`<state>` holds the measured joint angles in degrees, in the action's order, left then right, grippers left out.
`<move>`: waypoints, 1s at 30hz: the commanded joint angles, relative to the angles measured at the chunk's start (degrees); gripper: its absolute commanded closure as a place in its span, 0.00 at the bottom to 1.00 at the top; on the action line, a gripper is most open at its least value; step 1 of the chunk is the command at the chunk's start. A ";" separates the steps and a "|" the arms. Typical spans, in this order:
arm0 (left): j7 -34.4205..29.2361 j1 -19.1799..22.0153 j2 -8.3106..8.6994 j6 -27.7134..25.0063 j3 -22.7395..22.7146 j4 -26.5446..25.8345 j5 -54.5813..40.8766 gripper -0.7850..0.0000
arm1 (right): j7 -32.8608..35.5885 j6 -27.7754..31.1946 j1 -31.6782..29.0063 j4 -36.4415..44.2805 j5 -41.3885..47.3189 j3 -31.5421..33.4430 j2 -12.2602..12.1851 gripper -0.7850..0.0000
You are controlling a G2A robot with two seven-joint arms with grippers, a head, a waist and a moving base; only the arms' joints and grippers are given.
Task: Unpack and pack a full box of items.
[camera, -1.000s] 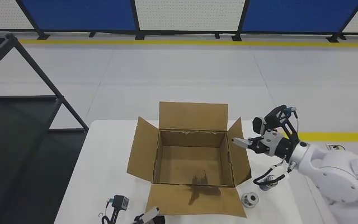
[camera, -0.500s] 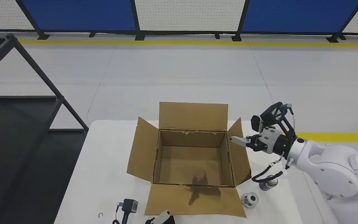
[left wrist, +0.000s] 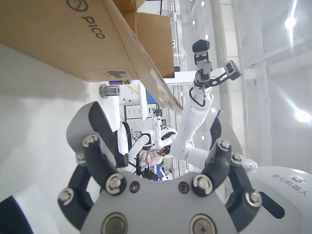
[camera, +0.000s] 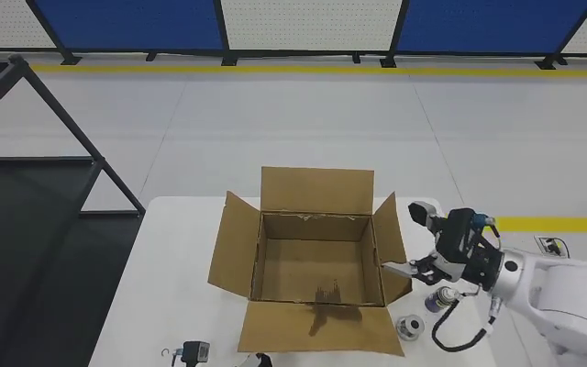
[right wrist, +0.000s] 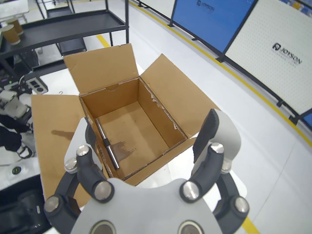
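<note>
In the left wrist view, the box (left wrist: 73, 37) hides most of the blue can (left wrist: 119, 82); its print is too small to tell.

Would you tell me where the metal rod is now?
In the right wrist view, the metal rod lies on the floor of the cardboard box, along the wall beside the stained flap.
</note>
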<state>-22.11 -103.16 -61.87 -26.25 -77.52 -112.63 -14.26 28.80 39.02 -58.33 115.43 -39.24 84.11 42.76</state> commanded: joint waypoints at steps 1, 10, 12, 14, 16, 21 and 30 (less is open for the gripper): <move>0.46 -1.41 0.09 -0.98 -1.31 -0.11 -0.56 0.00 | -0.59 4.29 -2.41 2.19 -2.44 1.98 -0.30 0.00; 1.13 -6.40 0.49 -4.57 -9.26 -1.58 -6.05 0.00 | 1.23 8.95 -5.38 5.37 -7.52 4.25 -0.80 0.00; 0.90 -6.61 0.52 -4.81 -9.74 -1.77 -6.45 0.00 | 1.23 8.95 -5.38 5.37 -7.52 4.25 -0.80 0.00; 0.90 -6.61 0.52 -4.81 -9.74 -1.77 -6.45 0.00 | 1.23 8.95 -5.38 5.37 -7.52 4.25 -0.80 0.00; 0.90 -6.61 0.52 -4.81 -9.74 -1.77 -6.45 0.00 | 1.23 8.95 -5.38 5.37 -7.52 4.25 -0.80 0.00; 0.90 -6.61 0.52 -4.81 -9.74 -1.77 -6.45 0.00 | 3.39 8.85 -5.99 8.62 -11.87 3.33 -0.87 0.00; 7.53 -5.80 -0.23 -4.90 -9.55 -1.06 -4.64 0.00 | 5.41 8.73 -13.17 19.22 -28.96 -0.16 -0.98 0.00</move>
<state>-14.39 -109.05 -62.09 -31.05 -87.03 -113.83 -18.55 34.75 47.86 -70.95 134.73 -66.54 84.28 41.76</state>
